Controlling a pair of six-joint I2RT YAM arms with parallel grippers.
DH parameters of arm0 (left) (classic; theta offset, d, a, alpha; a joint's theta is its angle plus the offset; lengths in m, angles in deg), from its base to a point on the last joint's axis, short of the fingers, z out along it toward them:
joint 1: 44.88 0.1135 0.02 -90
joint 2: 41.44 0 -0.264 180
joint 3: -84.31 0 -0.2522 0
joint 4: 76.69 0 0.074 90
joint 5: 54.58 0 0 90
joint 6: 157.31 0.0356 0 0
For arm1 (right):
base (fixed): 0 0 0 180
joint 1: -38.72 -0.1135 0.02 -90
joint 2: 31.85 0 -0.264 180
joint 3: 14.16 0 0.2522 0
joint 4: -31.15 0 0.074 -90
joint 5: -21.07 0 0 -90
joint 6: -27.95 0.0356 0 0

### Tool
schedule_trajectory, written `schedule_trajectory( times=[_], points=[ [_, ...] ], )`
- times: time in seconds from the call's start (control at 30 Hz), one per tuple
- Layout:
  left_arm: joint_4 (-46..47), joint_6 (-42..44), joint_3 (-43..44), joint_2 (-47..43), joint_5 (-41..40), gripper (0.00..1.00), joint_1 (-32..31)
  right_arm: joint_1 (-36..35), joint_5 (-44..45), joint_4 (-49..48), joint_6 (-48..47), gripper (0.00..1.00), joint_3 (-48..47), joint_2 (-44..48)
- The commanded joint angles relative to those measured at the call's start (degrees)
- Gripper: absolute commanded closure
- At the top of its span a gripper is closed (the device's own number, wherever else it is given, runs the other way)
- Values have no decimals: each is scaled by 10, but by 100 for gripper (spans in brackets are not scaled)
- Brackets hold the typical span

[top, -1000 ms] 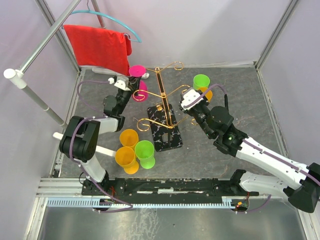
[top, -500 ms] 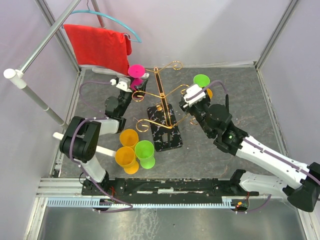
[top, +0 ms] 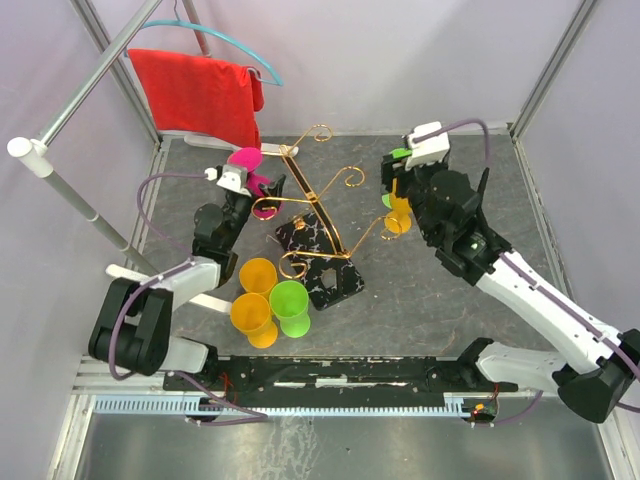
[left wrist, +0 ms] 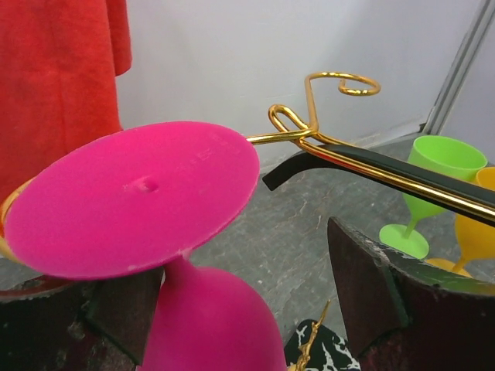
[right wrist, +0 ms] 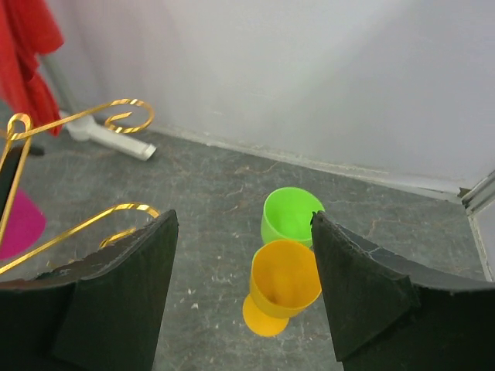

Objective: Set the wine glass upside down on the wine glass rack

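We had opened both jaws wide, left gripper loosely flanking the inverted pink wine glass, right gripper empty, yet the wine glass rack had swivelled toward the left gripper, jeopardising placement.

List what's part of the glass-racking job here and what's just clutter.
Job: wine glass rack, pink glass, orange glass, green glass, glasses up front.
Clutter: red towel, teal hanger, metal rail.

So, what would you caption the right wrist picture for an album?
Open right gripper hovering above an upright orange glass and green glass, with the wine glass rack showing gold scrolls at left.
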Motion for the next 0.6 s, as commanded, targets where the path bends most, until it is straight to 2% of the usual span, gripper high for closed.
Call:
schedule_trajectory(
  times=[0.0,0.2,0.43,0.57],
  points=[
    [-85,10,-16,-59,-32,10,4,63,-46,47,103,22,-67,-19],
    [-113,13,-6,-57,-61,8,12,111,-92,86,131,22,-102,-64],
    [-69,-4,13,-8,-141,6,24,124,-101,98,139,22,-107,-87],
    [-67,-22,0,-35,-143,1,51,135,-103,120,143,21,-120,-92]
  ],
)
